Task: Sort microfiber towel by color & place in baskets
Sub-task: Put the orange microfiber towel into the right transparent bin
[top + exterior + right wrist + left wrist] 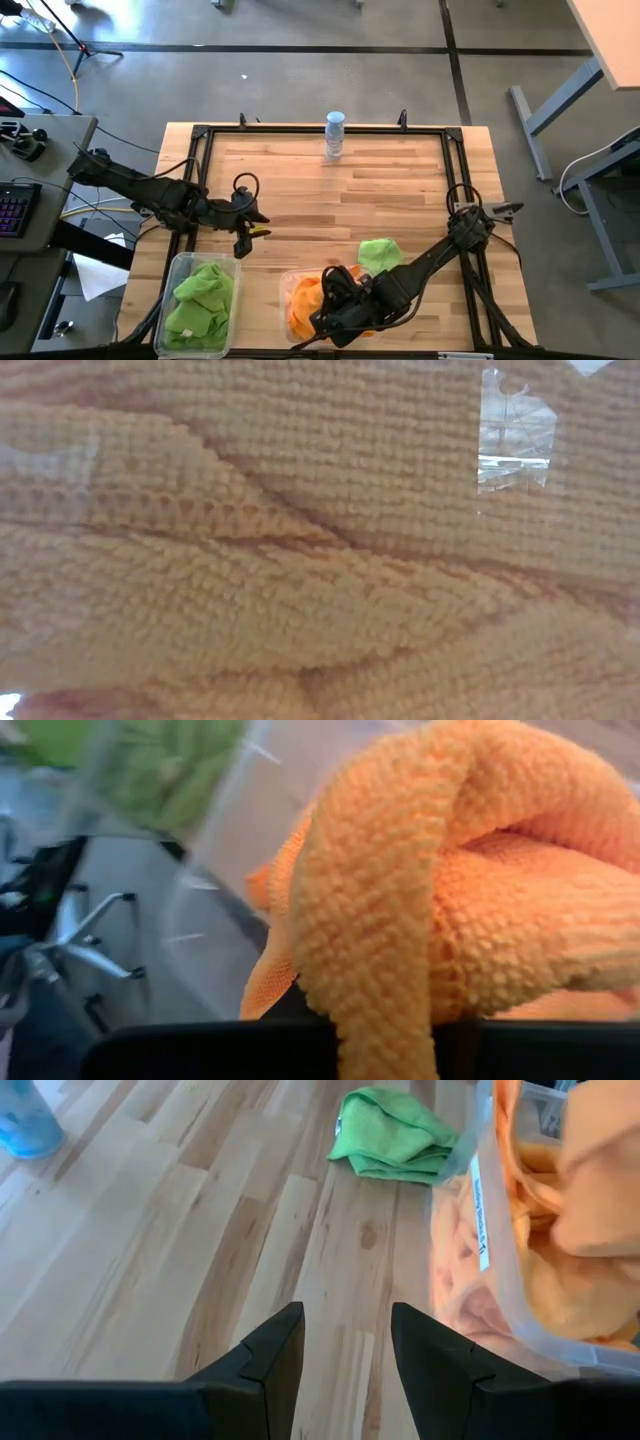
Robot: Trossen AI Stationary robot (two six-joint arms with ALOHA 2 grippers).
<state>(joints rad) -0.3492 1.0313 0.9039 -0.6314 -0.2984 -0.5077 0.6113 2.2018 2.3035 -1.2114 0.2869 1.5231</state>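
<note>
An orange microfiber towel [430, 900] is bunched at my right gripper [333, 303], which is shut on it over the basket [285, 282] of orange towels at the table's near edge. Those orange towels [300, 560] fill the low view. A green towel [380, 253] lies on the wood just beyond that basket. The left basket [180, 263] holds green towels [205, 297]. My left gripper [345, 1325] hovers open above the table, just beyond the left basket, with nothing between its fingers. My right gripper is shut on the orange towel, and a thick fold [360, 950] drapes down over the fingers and hides the place of contact. The fingers slant down from the table's right side. Whether the towel rests on the towels below, I cannot tell.
A small clear bottle [334, 135] stands near the table's far edge. A black frame [455, 160] runs around the tabletop. Bare wood lies between the bottle and the baskets.
</note>
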